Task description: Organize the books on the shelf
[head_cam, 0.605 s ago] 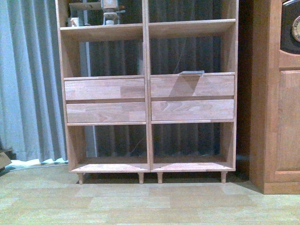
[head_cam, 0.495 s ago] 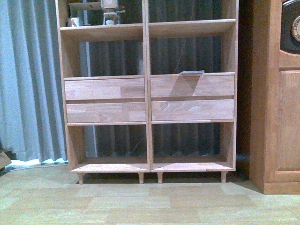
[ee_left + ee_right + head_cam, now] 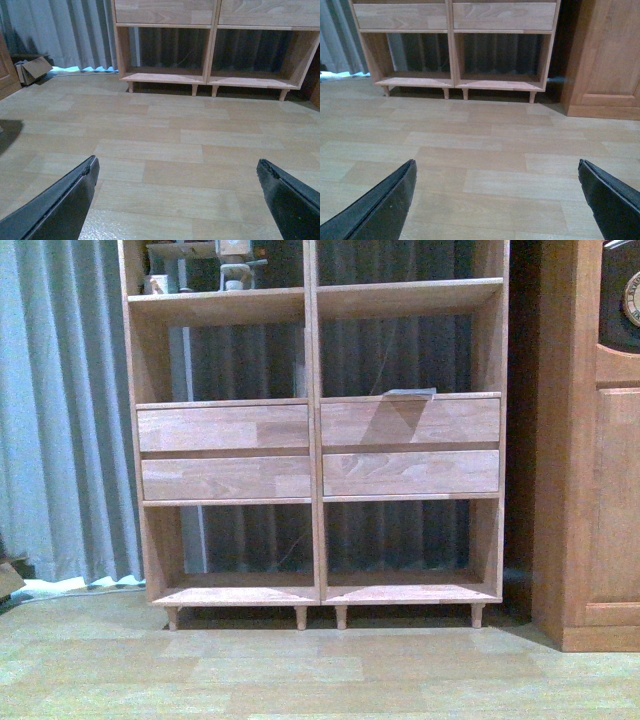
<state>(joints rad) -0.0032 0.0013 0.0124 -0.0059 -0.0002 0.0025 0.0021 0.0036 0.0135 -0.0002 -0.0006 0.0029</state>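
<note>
The light natural-wood bookcase (image 3: 314,540) with thick boards, a double central upright and short peg legs stood on the floor straight ahead of the robot, against the curtain. On the board above its right-hand pair of plain drawer fronts (image 3: 410,448) lay a thin pale flat object (image 3: 410,394), its front edge just over the top drawer and a wedge of shadow beneath it. It may have been a book, but too little showed to tell. On the upper left board, some small metallic and white items (image 3: 232,268) stood, cut off by the frame. The two lowest compartments opened onto the dark folds behind.

A blue-grey pleated curtain (image 3: 60,410) hung behind and to the left of the bookcase. A darker reddish-brown wooden cabinet (image 3: 590,500) stood just beside it on the right. Pale wood-plank flooring (image 3: 300,670) ran in front, and a small cardboard box (image 3: 32,69) sat by the curtain's foot.

The left gripper (image 3: 177,167) hung above bare floor, well back from the bookcase, its black fingers (image 3: 75,195) spread wide with nothing between them. The right gripper (image 3: 497,165) was likewise spread wide over the planks, holding nothing.
</note>
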